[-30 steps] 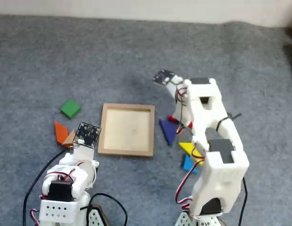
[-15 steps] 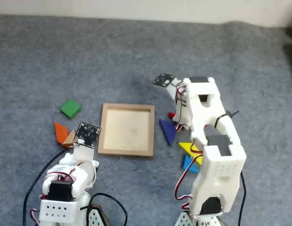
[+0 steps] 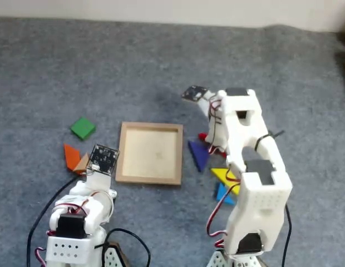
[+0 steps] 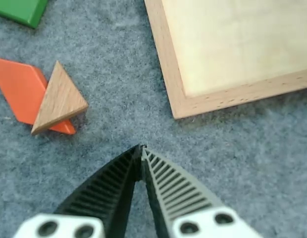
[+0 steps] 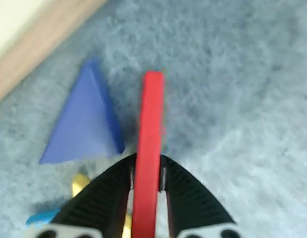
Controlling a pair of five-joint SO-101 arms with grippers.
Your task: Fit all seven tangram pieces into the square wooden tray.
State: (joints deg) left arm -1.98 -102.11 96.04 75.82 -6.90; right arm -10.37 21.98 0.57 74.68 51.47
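Note:
The square wooden tray (image 3: 122,151) lies empty mid-table. My right gripper (image 5: 147,160) is shut on a red piece (image 5: 151,114), held on edge just above the carpet beside a dark blue triangle (image 5: 86,126). From above, the red piece (image 3: 203,136) peeks out under the right arm, next to the dark blue triangle (image 3: 198,154), a yellow triangle (image 3: 221,174) and a light blue piece (image 3: 221,192). My left gripper (image 4: 141,148) is shut on nothing over the carpet near the tray's corner (image 4: 179,101). A wooden triangle (image 4: 58,99) overlaps an orange parallelogram (image 4: 16,88); a green square (image 3: 82,128) lies farther off.
Grey carpet covers the whole table. The right arm's body (image 3: 245,144) hangs over the pieces right of the tray. Open carpet lies beyond the tray's far side and between the two arm bases.
The right arm has shifted slightly left, and its gripper has closed on the red piece. The left arm and the other pieces have not moved.

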